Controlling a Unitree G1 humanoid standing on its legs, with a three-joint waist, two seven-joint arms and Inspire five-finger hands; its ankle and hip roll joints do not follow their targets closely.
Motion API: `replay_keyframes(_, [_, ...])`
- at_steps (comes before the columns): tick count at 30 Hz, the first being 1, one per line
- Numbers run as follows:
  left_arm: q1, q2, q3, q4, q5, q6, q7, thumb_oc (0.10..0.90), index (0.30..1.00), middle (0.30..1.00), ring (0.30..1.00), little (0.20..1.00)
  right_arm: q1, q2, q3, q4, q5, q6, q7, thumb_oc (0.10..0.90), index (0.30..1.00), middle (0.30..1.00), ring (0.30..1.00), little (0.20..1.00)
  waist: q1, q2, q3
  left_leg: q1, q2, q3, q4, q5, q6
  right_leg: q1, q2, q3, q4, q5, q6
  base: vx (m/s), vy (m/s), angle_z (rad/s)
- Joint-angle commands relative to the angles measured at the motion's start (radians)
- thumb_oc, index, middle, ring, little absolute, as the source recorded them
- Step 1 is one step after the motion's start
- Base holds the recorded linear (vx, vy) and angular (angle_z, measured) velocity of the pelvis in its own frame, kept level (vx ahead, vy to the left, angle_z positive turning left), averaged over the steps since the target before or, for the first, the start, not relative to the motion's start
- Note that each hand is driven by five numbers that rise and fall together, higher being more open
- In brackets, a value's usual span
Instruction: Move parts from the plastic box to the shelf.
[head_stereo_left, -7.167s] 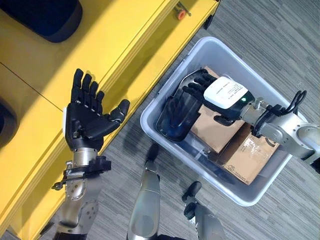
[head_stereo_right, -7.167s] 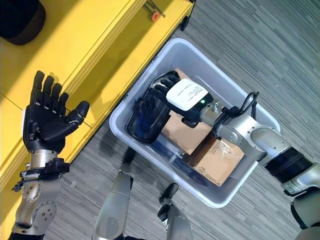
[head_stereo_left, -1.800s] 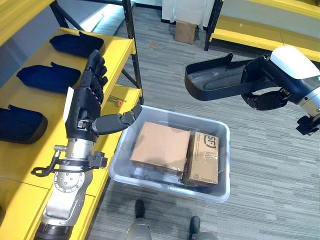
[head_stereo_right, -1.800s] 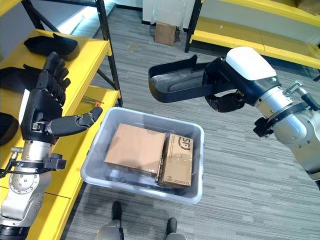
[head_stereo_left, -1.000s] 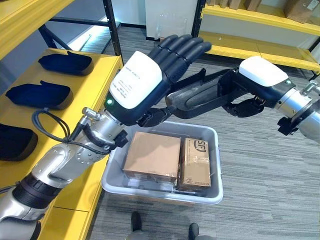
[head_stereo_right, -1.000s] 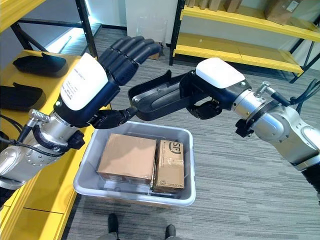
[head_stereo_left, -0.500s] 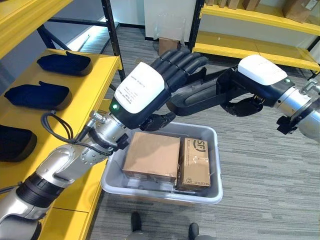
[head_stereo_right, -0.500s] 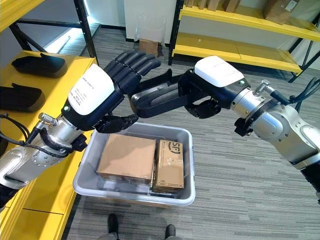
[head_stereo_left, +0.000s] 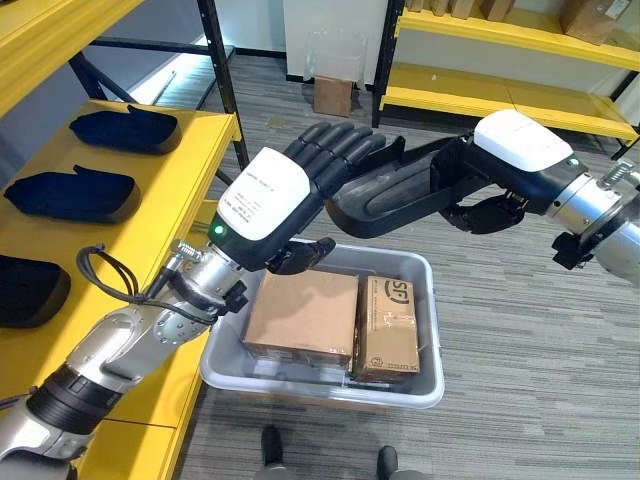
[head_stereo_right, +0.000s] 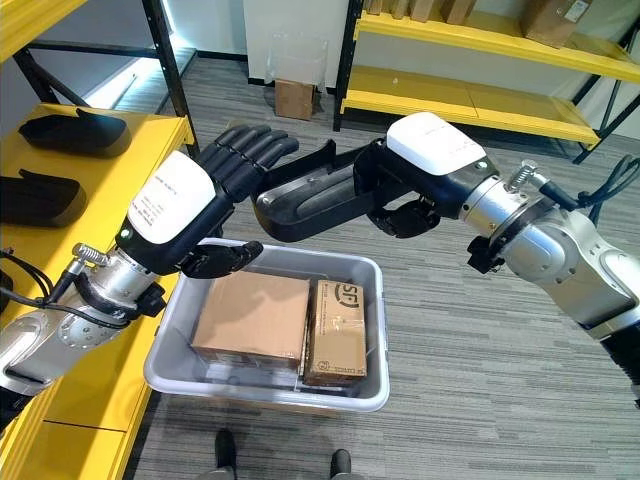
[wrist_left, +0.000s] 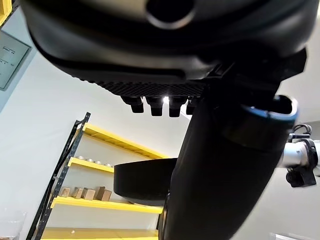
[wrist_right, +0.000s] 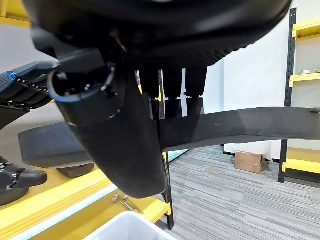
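Black moulded part (head_stereo_left: 385, 195): long, trough-shaped, held level in the air above the plastic box. Its near end sits in the right hand (head_stereo_left: 485, 185), whose fingers curl round it; the right wrist view shows the fingers (wrist_right: 172, 82) hooked over the part's edge with the thumb beneath.

Left hand (head_stereo_left: 290, 200): raised at the part's free end, fingers (head_stereo_left: 340, 150) straight and spread, lying against the part's side; thumb (head_stereo_left: 300, 257) held out below, above the box. No curl round the part.

Plastic box (head_stereo_left: 425, 345): grey, translucent, on the grey carpet floor (head_stereo_left: 540, 350) just beside the shelf. Contents: one large plain cardboard box (head_stereo_left: 303, 315) and one narrower printed cardboard box (head_stereo_left: 388, 328), side by side and touching.

Shelf (head_stereo_left: 150, 210): yellow decks on black uprights, to the robot's left. Three further dark moulded parts in a row on the deck: far (head_stereo_left: 125, 130), middle (head_stereo_left: 70, 195), near (head_stereo_left: 30, 290).

Background: a second yellow shelf (head_stereo_left: 500, 100) across the floor; a small cardboard carton (head_stereo_left: 333, 95) on the floor beside its upright.
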Motion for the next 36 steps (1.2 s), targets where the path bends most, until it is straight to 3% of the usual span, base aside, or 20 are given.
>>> replay_keyframes(1, [-0.024,-0.018,0.041,0.030,-0.005,-0.008,0.072,0.900,1.000,1.000,1.000,1.000,-0.135,0.028,-0.046,-0.001,0.114,-0.022,-0.101,0.400,0.300,0.300,0.300,0.300,0.008,-0.018,-0.174,0.049,0.146,0.057,-0.010,-0.037,-0.102,0.091,-0.024,-0.011,-0.002,-0.097,0.051,0.00,0.008,-0.04])
replay_keyframes(12, [-0.051,-0.091,0.000,0.065,0.005,0.001,0.079,0.900,1.000,1.000,1.000,1.000,-0.135,0.045,-0.054,-0.017,0.118,-0.023,-0.103,0.400,0.300,0.300,0.300,0.300,-0.003,-0.022,-0.171,0.050,0.147,0.062,-0.010,-0.041,-0.099,0.091,-0.025,-0.006,-0.002,-0.098,0.050,0.00,0.007,-0.03])
replay_keyframes(23, [-0.056,-0.098,-0.010,0.097,0.010,0.009,0.083,0.900,1.000,1.000,1.000,1.000,-0.163,0.062,-0.042,-0.022,0.130,-0.021,-0.105,0.400,0.300,0.300,0.300,0.300,-0.002,-0.025,-0.164,0.046,0.146,0.064,-0.010,-0.041,-0.097,0.082,-0.026,0.000,-0.002,-0.097,0.049,0.00,0.000,0.00])
replay_keyframes(34, [-0.087,-0.155,-0.045,0.146,0.014,0.017,0.099,0.900,1.000,1.000,1.000,1.000,-0.181,0.074,-0.041,-0.028,0.149,-0.024,-0.109,0.400,0.300,0.300,0.300,0.300,-0.010,-0.031,-0.165,0.048,0.144,0.064,-0.010,-0.042,-0.094,0.082,-0.024,0.007,-0.002,-0.098,0.047,0.00,0.000,0.00])
replay_keyframes(35, [-0.095,-0.156,-0.051,0.146,0.015,0.017,0.099,0.624,0.613,0.613,0.613,0.613,-0.187,0.075,-0.038,-0.030,0.151,-0.024,-0.109,0.400,0.300,0.300,0.300,0.300,-0.011,-0.033,-0.165,0.048,0.145,0.065,-0.010,-0.043,-0.094,0.082,-0.024,0.007,-0.002,-0.098,0.047,0.00,0.000,0.00])
replay_keyframes(36, [-0.095,-0.156,-0.051,0.147,0.015,0.017,0.099,0.624,0.613,0.613,0.613,0.613,-0.187,0.075,-0.038,-0.030,0.151,-0.024,-0.109,0.400,0.300,0.300,0.300,0.300,-0.011,-0.033,-0.165,0.048,0.145,0.065,-0.010,-0.043,-0.094,0.082,-0.024,0.007,-0.002,-0.098,0.047,0.00,0.000,0.00])
